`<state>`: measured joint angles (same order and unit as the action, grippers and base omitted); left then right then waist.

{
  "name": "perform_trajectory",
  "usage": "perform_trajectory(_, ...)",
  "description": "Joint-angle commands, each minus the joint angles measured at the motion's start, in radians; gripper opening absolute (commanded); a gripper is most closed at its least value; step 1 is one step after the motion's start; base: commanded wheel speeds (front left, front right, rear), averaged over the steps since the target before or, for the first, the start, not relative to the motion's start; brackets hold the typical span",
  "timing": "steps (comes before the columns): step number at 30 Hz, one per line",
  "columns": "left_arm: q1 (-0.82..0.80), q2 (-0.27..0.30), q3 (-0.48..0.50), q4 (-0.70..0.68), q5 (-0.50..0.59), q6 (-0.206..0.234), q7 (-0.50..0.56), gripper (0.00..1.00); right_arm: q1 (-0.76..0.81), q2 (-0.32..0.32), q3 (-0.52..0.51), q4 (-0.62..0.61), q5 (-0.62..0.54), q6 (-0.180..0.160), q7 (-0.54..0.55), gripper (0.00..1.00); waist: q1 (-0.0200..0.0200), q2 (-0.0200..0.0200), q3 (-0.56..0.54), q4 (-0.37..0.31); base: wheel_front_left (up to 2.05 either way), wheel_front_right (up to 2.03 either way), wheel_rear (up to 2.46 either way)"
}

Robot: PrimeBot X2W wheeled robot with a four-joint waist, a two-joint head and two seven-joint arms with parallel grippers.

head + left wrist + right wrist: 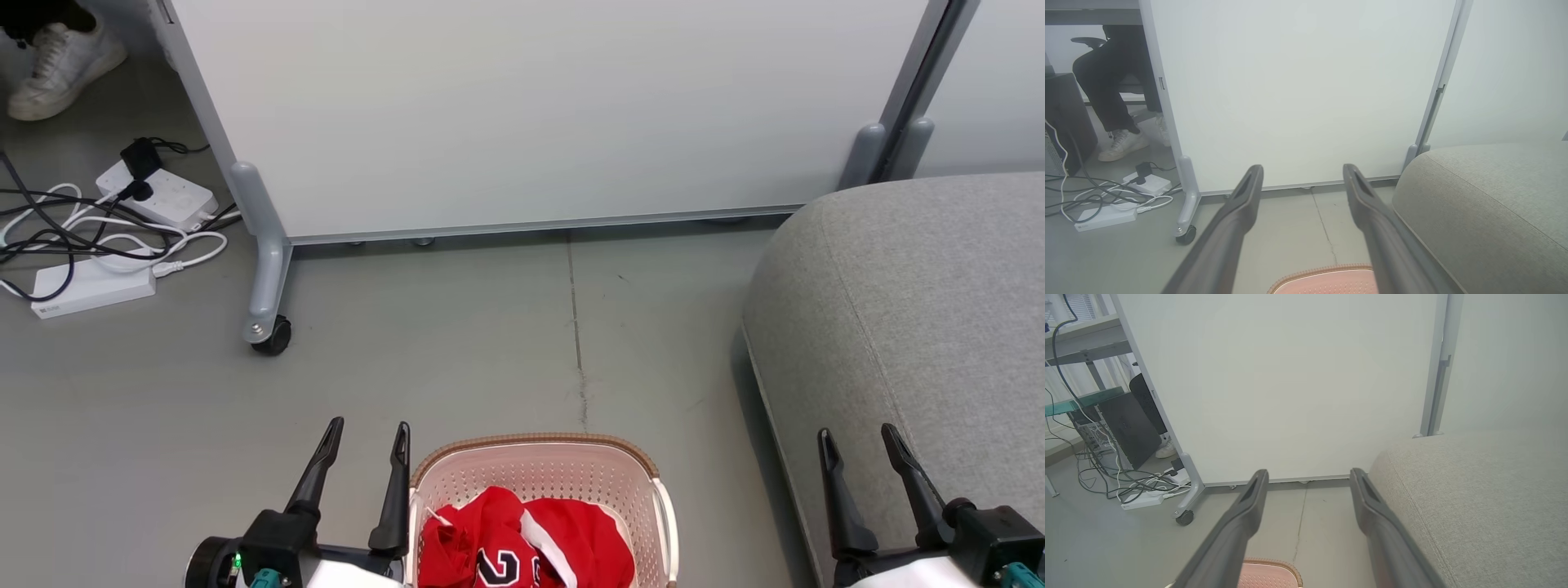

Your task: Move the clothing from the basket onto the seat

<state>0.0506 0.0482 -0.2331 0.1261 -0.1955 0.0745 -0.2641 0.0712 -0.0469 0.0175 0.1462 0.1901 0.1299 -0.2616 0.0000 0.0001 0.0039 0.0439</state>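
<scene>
Bright red fabric clothing (522, 543) with white trim: bundled inside the basket.
Cream perforated plastic basket (539, 478) with brown woven-look rim: standing on the grey floor (490, 343).
Large grey upholstered seat (914, 310): to the robot's right of the basket, apart from it.
Left end effector (368, 427): fingers spread wide, holding nothing, just beside the basket's left rim.
Right end effector (858, 433): fingers spread wide, holding nothing, over the seat's near edge.
White wheeled partition panel (531, 106): behind.
White power strips with cables (122, 220): far left.

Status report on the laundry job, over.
Both open, empty: left hand beside the basket, right hand by the seat. Red clothing in the basket. Loose cables far left, off the path.
</scene>
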Motion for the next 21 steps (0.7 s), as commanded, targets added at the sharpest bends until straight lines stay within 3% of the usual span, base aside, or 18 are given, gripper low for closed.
perform_trajectory(1,-0.021,0.004,-0.002,0.001,-0.003,0.002,0.000,1.00,0.000,-0.006,0.001,0.003,0.002,0.002,-0.006,1.00,0.0000,-0.0001,0.000,0.003,0.00,0.00,0.00)
perform_trajectory(7,-0.015,0.004,-0.008,0.014,-0.005,0.004,0.000,1.00,-0.005,-0.006,0.005,0.006,-0.003,0.002,-0.006,1.00,0.0000,-0.0001,0.011,0.001,0.00,0.00,0.00)
perform_trajectory(12,-0.049,0.004,-0.017,0.049,0.026,-0.024,0.000,1.00,-0.024,-0.006,0.010,-0.002,-0.008,0.002,-0.006,1.00,0.0000,-0.0001,0.066,-0.008,0.00,0.00,0.00)
perform_trajectory(17,-0.129,0.005,-0.049,0.215,0.065,-0.092,0.000,1.00,-0.055,-0.007,0.025,-0.012,-0.018,0.002,-0.006,1.00,0.0000,-0.0001,0.157,-0.025,0.00,0.00,0.00)
perform_trajectory(21,-0.235,0.026,-0.109,0.425,0.123,-0.147,0.000,1.00,-0.093,-0.007,0.047,-0.014,-0.034,0.002,-0.006,1.00,0.0000,-0.0001,0.227,-0.047,0.00,0.00,0.00)
